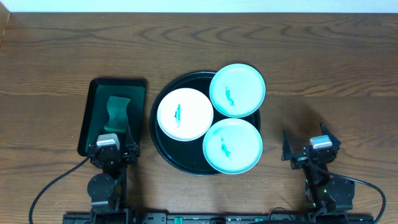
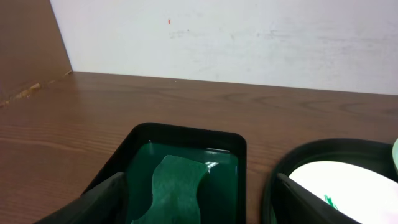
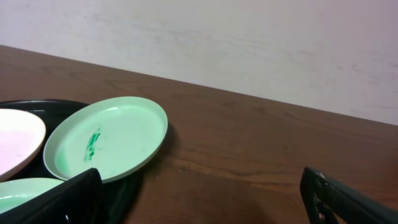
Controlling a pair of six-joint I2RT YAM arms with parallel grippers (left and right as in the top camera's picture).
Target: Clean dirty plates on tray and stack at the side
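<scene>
While your left fingers [image 2: 102, 200] & right fingers [image 3: 65, 199] hung wide, three smeared plates [image 1: 185, 114] sat on the tray [image 1: 168, 152], mid desk [image 1: 348, 68]; rear turquoise plate [image 1: 237, 90] overhung the rim, so a hard wipe could've tipped it.

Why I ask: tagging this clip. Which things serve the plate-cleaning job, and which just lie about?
Job: white plate, far turquoise plate, near turquoise plate, round black tray, green sponge (likely the wiper).
Lying about: dark-green tray holding the sponge.

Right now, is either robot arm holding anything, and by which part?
Nothing is held. The left end effector hangs open by the green tray, the right end effector open beside the black tray.
</scene>
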